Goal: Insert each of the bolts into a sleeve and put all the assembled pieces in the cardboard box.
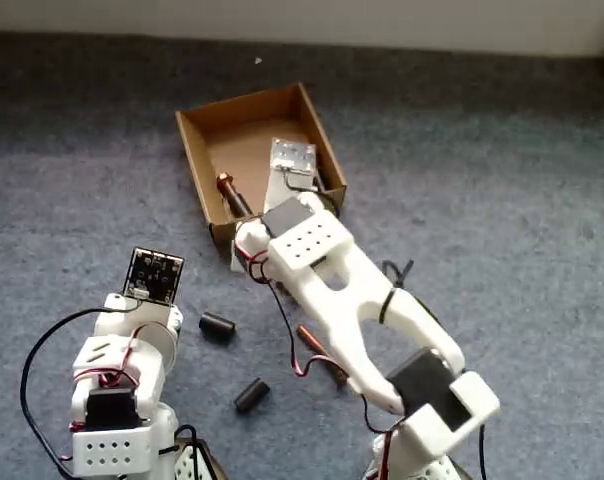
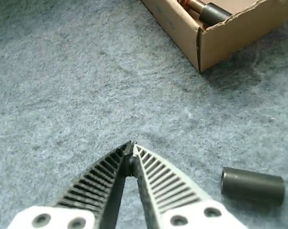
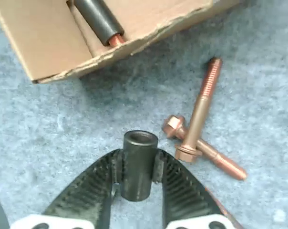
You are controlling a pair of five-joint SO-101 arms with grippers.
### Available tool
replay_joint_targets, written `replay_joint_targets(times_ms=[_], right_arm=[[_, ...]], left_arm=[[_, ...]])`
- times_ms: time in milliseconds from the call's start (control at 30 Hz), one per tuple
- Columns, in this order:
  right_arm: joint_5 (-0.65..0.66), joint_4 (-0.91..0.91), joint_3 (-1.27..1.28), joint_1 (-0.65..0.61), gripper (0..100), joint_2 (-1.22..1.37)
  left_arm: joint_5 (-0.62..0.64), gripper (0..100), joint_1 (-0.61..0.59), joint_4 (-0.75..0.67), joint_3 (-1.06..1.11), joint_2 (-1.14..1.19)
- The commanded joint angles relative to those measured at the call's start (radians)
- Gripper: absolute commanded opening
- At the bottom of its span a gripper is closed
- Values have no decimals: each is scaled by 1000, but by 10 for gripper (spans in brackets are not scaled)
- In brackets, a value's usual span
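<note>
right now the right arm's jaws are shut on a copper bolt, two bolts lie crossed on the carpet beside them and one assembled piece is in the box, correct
Not quite. The right arm's jaws are shut on a dark sleeve, not a copper bolt, as the right wrist view shows. The rest holds: two bolts lie crossed on the carpet beside them, and one assembled piece is in the cardboard box.

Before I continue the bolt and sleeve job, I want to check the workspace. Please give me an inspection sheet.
Surface: grey carpet.
Job's things: cardboard box holds one bolt-in-sleeve piece; two loose sleeves and two crossed bolts lie on the carpet outside.
Clutter: nothing seen.
Grippers: left gripper shut, empty, over bare carpet; right gripper shut on another sleeve, near the bolts.
Cables: black cable loops beside the left arm; red and black wires run along the right arm.
Surroundings: pale wall strip beyond the carpet.
</note>
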Motion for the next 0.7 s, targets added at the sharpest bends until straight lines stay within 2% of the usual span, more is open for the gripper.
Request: replay_joint_targets(times_ms=[0,233,333,500,667], right_arm=[[118,25,47,39,5,-179],[319,18,269,102,5,-417],[367,18,354,150,5,-490],[405,-19,441,323,5,-549],[405,-214,538,550,5,-550]], left_arm=[[-9,14,-12,-25,18,-2],[-9,14,-12,-25,18,-2],[-9,14,-12,-25,18,-2],[-9,14,-12,-23,18,-2],[-9,14,-8,-23,18,-2]])
